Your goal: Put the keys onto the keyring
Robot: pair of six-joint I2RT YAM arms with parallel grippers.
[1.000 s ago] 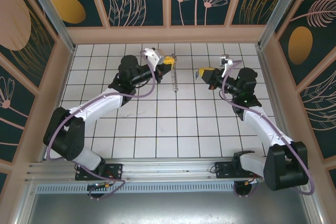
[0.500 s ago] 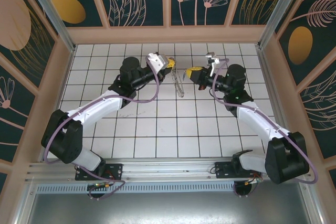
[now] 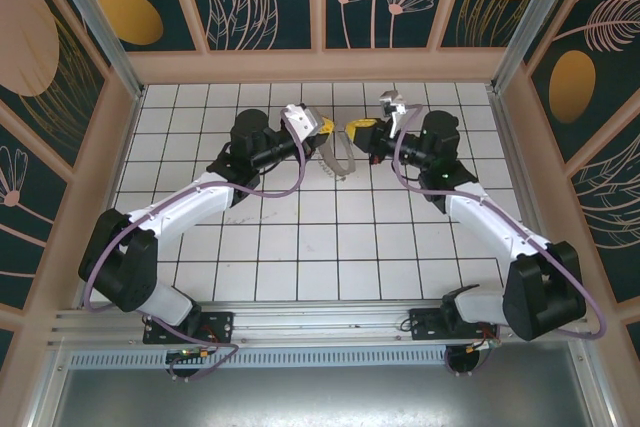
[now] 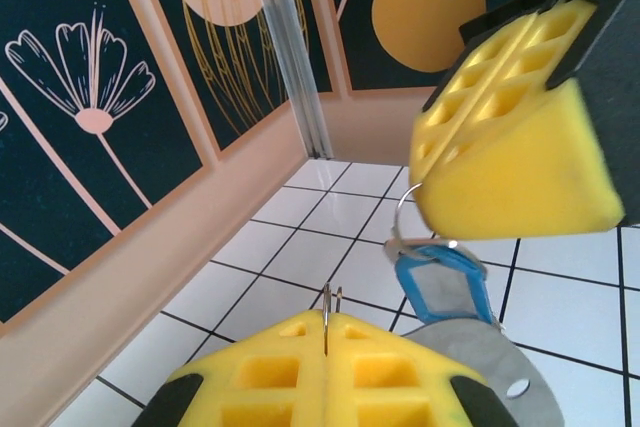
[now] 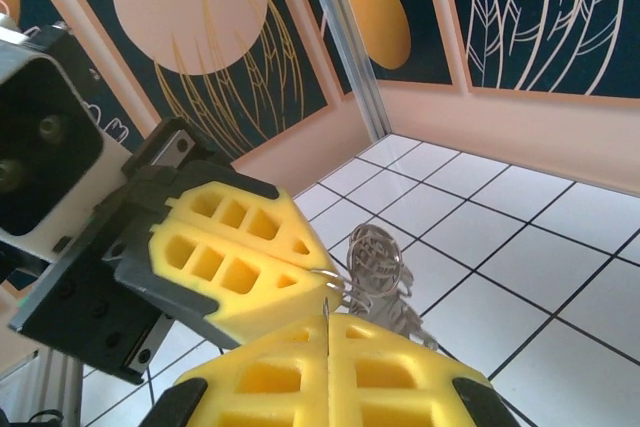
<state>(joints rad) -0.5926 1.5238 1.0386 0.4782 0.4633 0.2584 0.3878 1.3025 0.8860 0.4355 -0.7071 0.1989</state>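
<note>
Left claw (image 4: pixel 327 347): pads pressed together on the keyring (image 4: pixel 327 305), whose thin wire stands edge-on out of the seam. Right claw (image 5: pixel 328 347): also together, pinching the keys (image 4: pixel 441 281); a blue tag and a grey blade dangle under its pad, above the counter (image 3: pixel 300 237). The two claws sit tip to tip in mid-air.

Step, as I judge it: threading.

Next: nose the keys' loop into the split of the wire, then slide it round. A slight misalignment and it slips off.

Blue-tagged keys (image 4: pixel 445 282) dangling, seemingly beside thin keyring (image 4: pixel 326 312)
</note>
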